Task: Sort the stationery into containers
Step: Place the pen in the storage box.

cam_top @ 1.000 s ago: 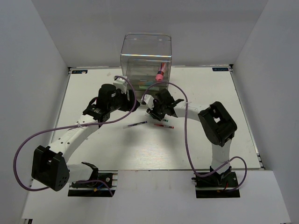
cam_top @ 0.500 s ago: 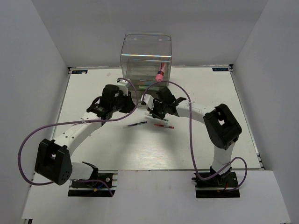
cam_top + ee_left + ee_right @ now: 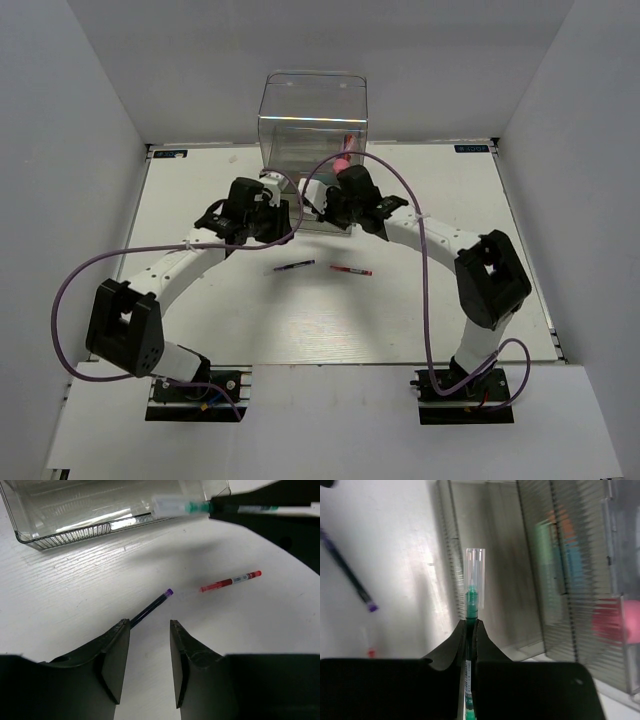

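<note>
Green-banded pen [image 3: 471, 600], gripped lengthwise by the right gripper [image 3: 471, 626], whose fingers are closed tight on its barrel; clear cap leads, held over the open drawer of the clear organizer [image 3: 313, 120]. Holding it by the barrel probably lets it be lowered into a drawer (which drawer is meant cannot be told). Pink tube [image 3: 343, 157] leans inside the top bin. Dark pen with a purple end [image 3: 150, 609] and red pen [image 3: 231, 581] lie apart on the table [image 3: 300, 320], unsorted. Left gripper [image 3: 147, 630] hangs above the dark pen, jaws partly open and empty, seemingly placed for the next pick. Compared with one second earlier: the green pen has left the table; the right gripper has moved from over the pens to the organizer's front; the left gripper has come down lower.
</note>
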You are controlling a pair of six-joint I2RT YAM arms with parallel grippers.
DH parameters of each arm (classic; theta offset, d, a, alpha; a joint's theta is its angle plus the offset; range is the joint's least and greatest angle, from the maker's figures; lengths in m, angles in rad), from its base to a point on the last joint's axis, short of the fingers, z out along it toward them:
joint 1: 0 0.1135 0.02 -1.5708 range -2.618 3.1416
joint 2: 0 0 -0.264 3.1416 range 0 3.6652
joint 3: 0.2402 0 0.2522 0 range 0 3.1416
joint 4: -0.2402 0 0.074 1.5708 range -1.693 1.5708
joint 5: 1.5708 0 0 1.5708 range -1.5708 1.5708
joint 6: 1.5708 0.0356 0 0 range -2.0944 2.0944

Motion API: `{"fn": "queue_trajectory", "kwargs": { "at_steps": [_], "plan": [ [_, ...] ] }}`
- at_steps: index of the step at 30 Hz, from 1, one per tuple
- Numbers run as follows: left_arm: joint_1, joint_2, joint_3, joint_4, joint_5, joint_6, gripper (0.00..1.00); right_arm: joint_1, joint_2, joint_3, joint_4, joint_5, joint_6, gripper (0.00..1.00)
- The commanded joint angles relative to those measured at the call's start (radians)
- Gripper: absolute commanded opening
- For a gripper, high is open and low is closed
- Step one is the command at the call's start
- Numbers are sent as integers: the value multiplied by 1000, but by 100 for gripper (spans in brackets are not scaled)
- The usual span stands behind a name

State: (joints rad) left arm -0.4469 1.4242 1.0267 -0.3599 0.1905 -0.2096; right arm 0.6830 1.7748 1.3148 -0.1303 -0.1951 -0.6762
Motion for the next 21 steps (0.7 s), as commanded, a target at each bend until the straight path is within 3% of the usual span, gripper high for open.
{"fn": "queue_trajectory", "kwargs": {
  "at_steps": [1,8,12,15,21],
  "plan": [
    [7,8,50,-36,-6,29,48,1,60,70,80,101,-109,0],
    [7,39,59,-65,3,50,48,-5,184,202,80,161,-181,0],
    [7,77,78,-94,29,75,52,1,233,248,54,168,-186,27],
    [7,116,87,-117,29,96,55,0,252,264,44,169,-177,40],
    [7,137,96,-128,29,96,55,-5,187,175,69,154,-160,44]
  ]
}}
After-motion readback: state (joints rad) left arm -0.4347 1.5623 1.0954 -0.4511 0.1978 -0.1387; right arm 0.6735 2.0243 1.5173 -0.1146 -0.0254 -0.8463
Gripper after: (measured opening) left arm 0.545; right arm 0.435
